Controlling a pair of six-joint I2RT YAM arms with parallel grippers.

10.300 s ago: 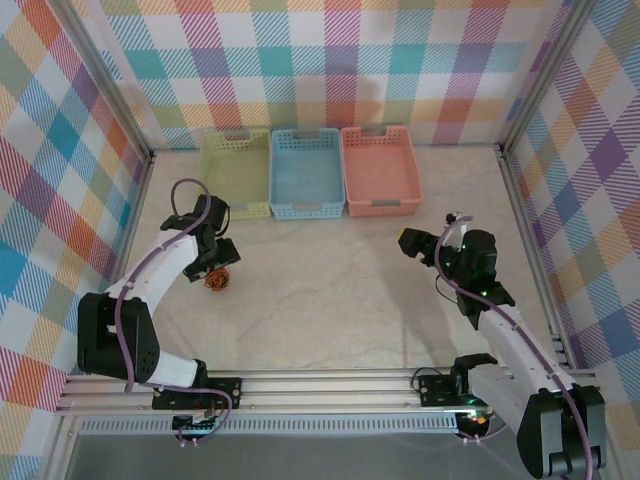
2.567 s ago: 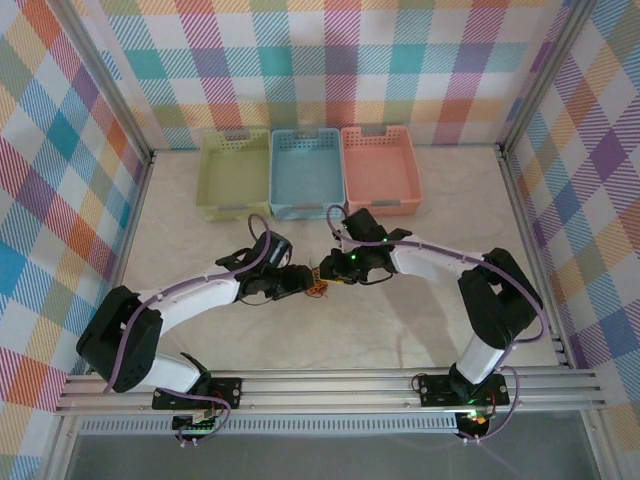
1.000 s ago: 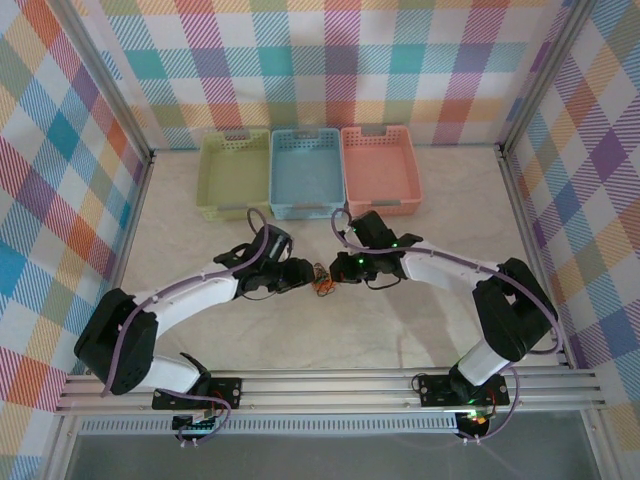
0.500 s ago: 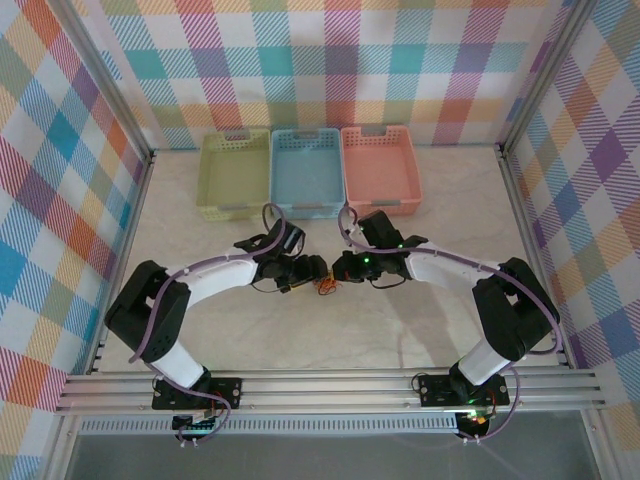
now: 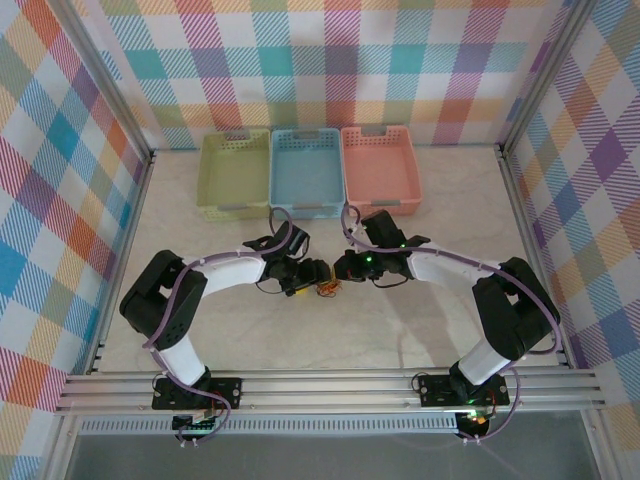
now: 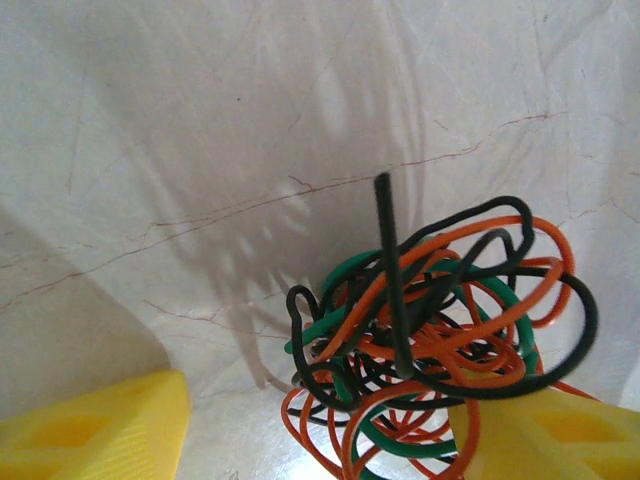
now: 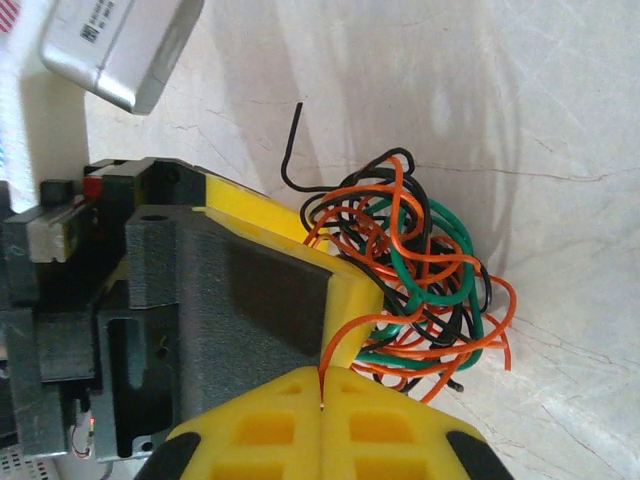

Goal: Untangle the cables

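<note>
cables: orange, black and green strands knotted into one loose tangle, lying on the pale marbled counter between the two arms, well apart from the three baskets by the far wall
left tool: yellow fingers spread wide, nothing clamped; its wrist view has the tangle between them, crowding the finger on the picture's right, one black end standing clear of the knot
right tool: yellow fingers pressed together; an orange strand runs up to the tips, pinched or not I cannot tell
meeting point: both tools reach the tangle from opposite sides
</note>
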